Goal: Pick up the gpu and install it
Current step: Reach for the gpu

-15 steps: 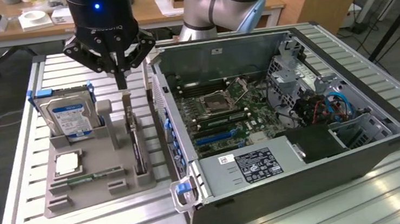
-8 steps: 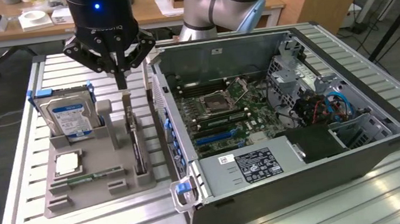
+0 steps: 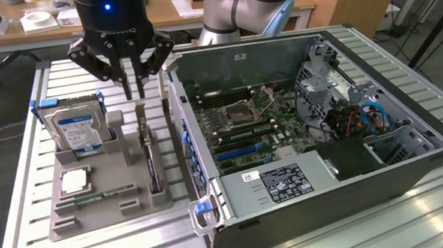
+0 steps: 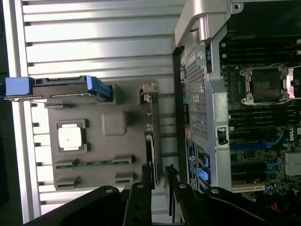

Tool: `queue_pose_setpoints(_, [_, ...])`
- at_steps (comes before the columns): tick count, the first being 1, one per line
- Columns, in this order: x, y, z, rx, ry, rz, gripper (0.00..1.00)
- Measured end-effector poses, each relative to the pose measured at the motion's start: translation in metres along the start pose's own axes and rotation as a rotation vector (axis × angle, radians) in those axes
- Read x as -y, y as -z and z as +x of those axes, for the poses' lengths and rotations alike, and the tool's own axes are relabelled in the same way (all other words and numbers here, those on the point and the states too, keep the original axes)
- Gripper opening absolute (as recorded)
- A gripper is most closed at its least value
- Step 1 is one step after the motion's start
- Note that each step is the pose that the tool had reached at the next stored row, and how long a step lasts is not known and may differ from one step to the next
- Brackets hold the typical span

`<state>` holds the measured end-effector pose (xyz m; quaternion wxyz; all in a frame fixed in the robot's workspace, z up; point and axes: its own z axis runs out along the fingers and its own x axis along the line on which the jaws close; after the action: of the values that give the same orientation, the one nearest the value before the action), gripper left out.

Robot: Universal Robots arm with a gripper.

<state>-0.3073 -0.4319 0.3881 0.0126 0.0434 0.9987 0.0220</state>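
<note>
Tabletop (image 3: pixel 19 196) of metal slats carries everything here and spreads wide beneath the jaws. The open computer case (image 3: pixel 357 199) stands just beside the jaws, on the exterior view's right, with its side panel off and the motherboard (image 3: pixel 245 119) bare inside. Directly under the jaws sits a grey holder tray (image 3: pixel 113 169). At the tray's back, on the exterior view's left of the jaws, a silver hard drive (image 3: pixel 77 129) with a blue label stands upright in its cradle.

The gpu (image 3: pixel 153 163) stands on edge in a narrow slot of that tray. Its far end is right below the gripper (image 3: pixel 135 96) and its length runs away from the jaws toward the tray's front. The jaws stand apart by a narrow gap, with nothing held between them, and the wrist view has the card's thin edge lined up with the left finger. The tips look just above the card's top edge, and I judge them not yet touching.

A square processor (image 3: pixel 74 182) and a small memory stick (image 3: pixel 95 198) lie lower in the tray, well off from the jaws on the hard-drive side.

The gap looks scarcely wider than the card, so a slight sideways offset could land a fingertip on the edge and press the card down. A tilted grip could bind it in the slot and drag the tray, and the case wall is close enough to catch a knuckle.
</note>
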Motion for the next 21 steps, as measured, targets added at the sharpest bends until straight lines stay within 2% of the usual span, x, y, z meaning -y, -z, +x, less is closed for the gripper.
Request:
queue_pose_setpoints(1, [0.0000, 0.0000, 0.000, 0.0000, 0.000, 0.0000, 0.23])
queue_pose_setpoints(3, [0.0000, 0.0000, 0.000, 0.0000, 0.000, 0.0000, 0.35])
queue_pose_setpoints(4, [0.0000, 0.0000, 0.000, 0.0000, 0.000, 0.0000, 0.35])
queue_pose_setpoints(5, [0.0000, 0.0000, 0.000, 0.0000, 0.000, 0.0000, 0.41])
queue_pose_setpoints(8, [0.0000, -0.0003, 0.000, 0.0000, 0.000, -0.0001, 0.41])
queue_pose_setpoints(17, [0.0007, -0.0153, 0.000, 0.0000, 0.000, -0.0007, 0.41])
queue_pose_setpoints(21, [0.0014, -0.0154, 0.000, -0.0001, 0.000, -0.0005, 0.41])
